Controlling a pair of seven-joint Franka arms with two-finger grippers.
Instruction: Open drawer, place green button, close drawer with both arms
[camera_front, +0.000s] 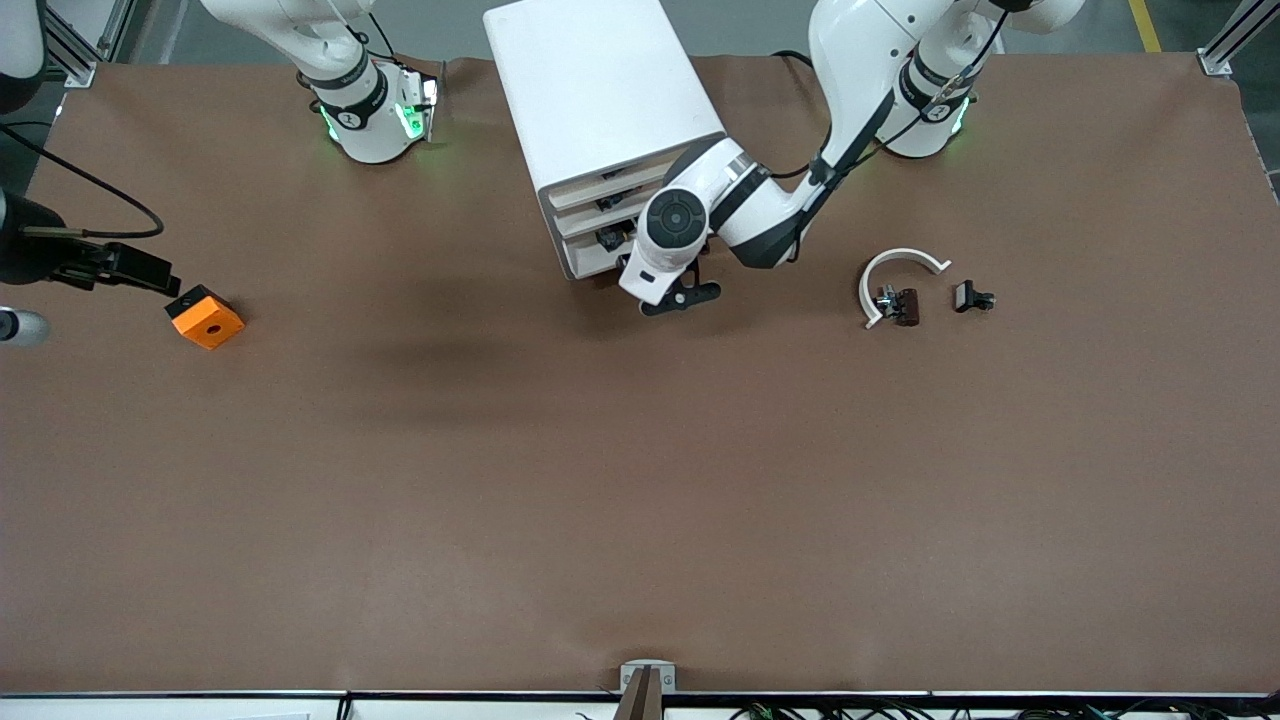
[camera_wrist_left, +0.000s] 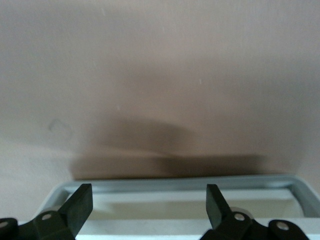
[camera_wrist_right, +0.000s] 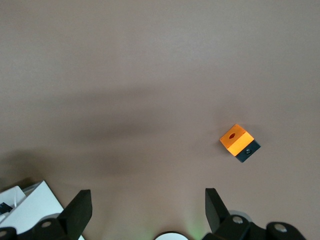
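The white cabinet stands between the two arm bases, its stacked cream drawer fronts facing the front camera. My left gripper hangs just in front of the lower drawers. In the left wrist view it is open and empty, over a grey-white drawer rim with a cream surface inside. My right gripper is open and empty, high above its own base, and shows at the left edge of the front view. The green-capped button is not visible in any view.
An orange block with a hole lies toward the right arm's end; it also shows in the right wrist view. My black right gripper reaches in beside it. Toward the left arm's end lie a white curved piece, a dark small part and a black clip.
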